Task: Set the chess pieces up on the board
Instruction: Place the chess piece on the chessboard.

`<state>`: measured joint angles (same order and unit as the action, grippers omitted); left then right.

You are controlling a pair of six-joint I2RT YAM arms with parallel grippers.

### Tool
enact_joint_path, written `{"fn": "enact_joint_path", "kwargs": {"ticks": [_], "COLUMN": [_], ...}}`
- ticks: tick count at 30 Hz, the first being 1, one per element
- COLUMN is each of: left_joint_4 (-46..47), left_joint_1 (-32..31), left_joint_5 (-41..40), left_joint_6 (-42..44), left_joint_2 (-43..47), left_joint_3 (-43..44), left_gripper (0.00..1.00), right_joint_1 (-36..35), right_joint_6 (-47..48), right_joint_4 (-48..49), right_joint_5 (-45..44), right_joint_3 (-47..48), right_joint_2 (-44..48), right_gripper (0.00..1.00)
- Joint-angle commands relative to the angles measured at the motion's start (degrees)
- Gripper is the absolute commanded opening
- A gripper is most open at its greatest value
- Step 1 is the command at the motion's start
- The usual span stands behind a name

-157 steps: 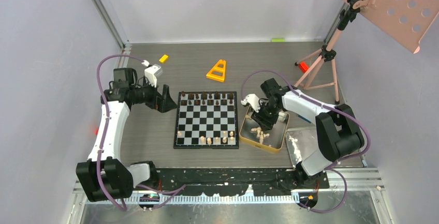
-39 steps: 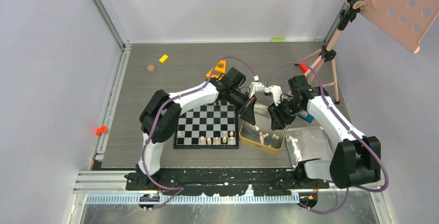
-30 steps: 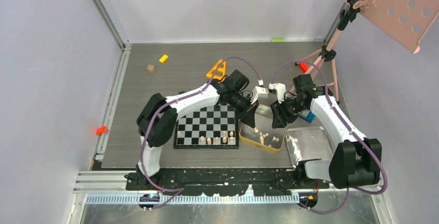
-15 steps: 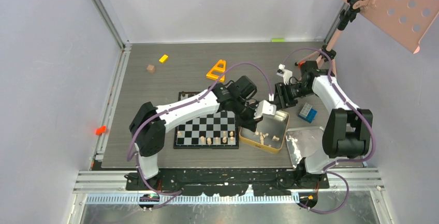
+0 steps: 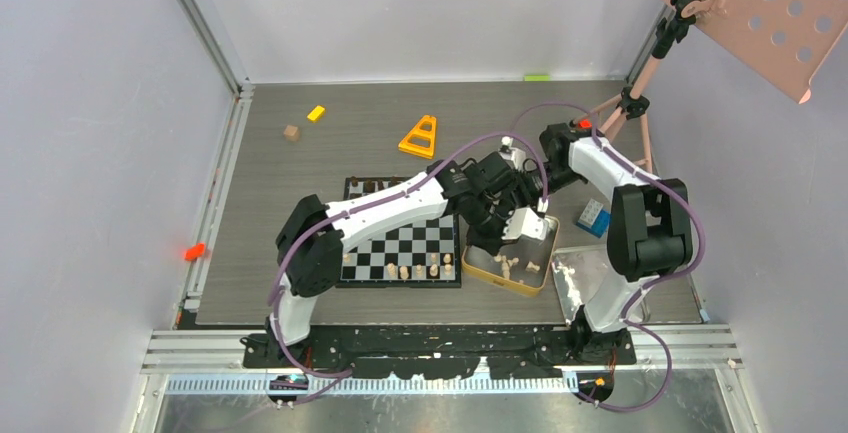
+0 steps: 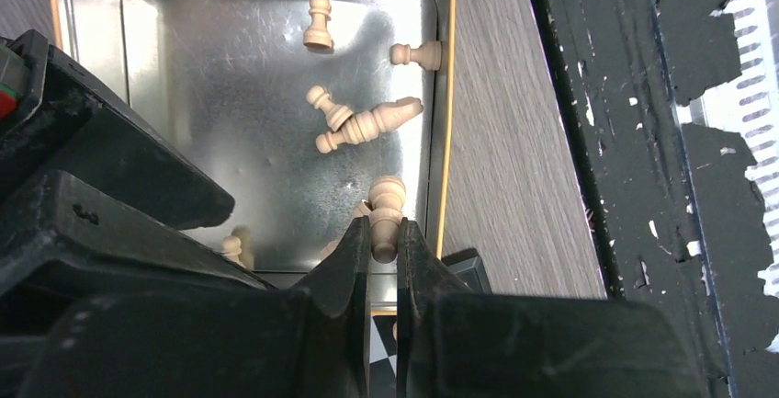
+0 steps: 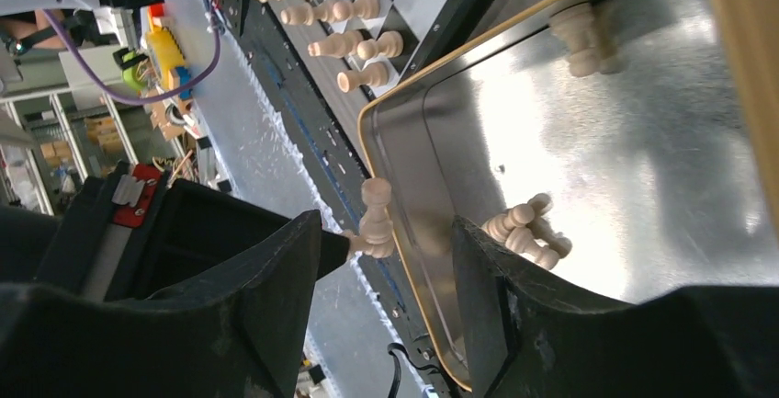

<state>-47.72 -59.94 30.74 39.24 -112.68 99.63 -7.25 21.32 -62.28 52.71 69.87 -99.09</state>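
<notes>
The board (image 5: 400, 245) lies mid-table with pale chess pieces (image 5: 415, 270) along its near edge and dark ones (image 5: 375, 186) along its far edge. More pale pieces (image 6: 367, 125) lie loose in the gold tin (image 5: 541, 263) right of it. My left gripper (image 5: 490, 238) reaches across the board into the tin. In the left wrist view it (image 6: 384, 235) is shut on a pale piece (image 6: 387, 203). My right gripper (image 5: 530, 188) hovers open over the tin's far end. Through its gap (image 7: 386, 251) that held piece (image 7: 375, 223) shows at the tin's rim (image 7: 404, 95).
A shiny silver tray (image 5: 590, 278) sits right of the tin, with a blue block (image 5: 593, 217) behind it. An orange triangle (image 5: 418, 137), a brown cube (image 5: 291, 133) and a yellow block (image 5: 316, 113) lie at the back. A pink tripod (image 5: 620, 118) stands far right.
The right gripper pulled up and back from the tin toward the far side and opened wider. The left arm pushed further over the tin, and its jaws closed.
</notes>
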Motion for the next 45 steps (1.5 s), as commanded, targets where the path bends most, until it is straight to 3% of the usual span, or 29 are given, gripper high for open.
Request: {"fn": "enact_joint_path", "kwargs": {"ticks": [1, 15, 34, 38, 45], "left_joint_4": [-2.6, -1.2, 0.2, 0.0, -0.3], "left_joint_1": [-0.4, -0.5, -0.5, -0.5, -0.5], "left_joint_5": [-1.3, -1.4, -1.8, -2.1, -2.6], "left_joint_6": [2.4, 2.2, 2.2, 2.2, 2.2], "left_joint_2": [-0.5, -1.5, -2.1, -2.3, -1.8], "left_joint_3": [2.8, 2.7, 2.0, 2.2, 1.4], "left_gripper": [0.0, 0.0, 0.0, 0.0, 0.0], "right_joint_1": [-1.5, -6.7, -10.3, -10.9, -10.9], "right_joint_6": [3.1, 1.0, -0.8, -0.8, -0.1], "right_joint_4": [-4.1, -1.0, 0.8, 0.8, -0.1], "right_joint_5": [2.5, 0.0, -2.5, -3.0, -3.7], "right_joint_3": [1.8, 0.8, 1.1, 1.1, 1.5], "right_joint_2": [-0.1, -3.4, -6.4, -6.7, -6.6], "right_gripper": [0.6, 0.6, 0.49, 0.45, 0.26]}}
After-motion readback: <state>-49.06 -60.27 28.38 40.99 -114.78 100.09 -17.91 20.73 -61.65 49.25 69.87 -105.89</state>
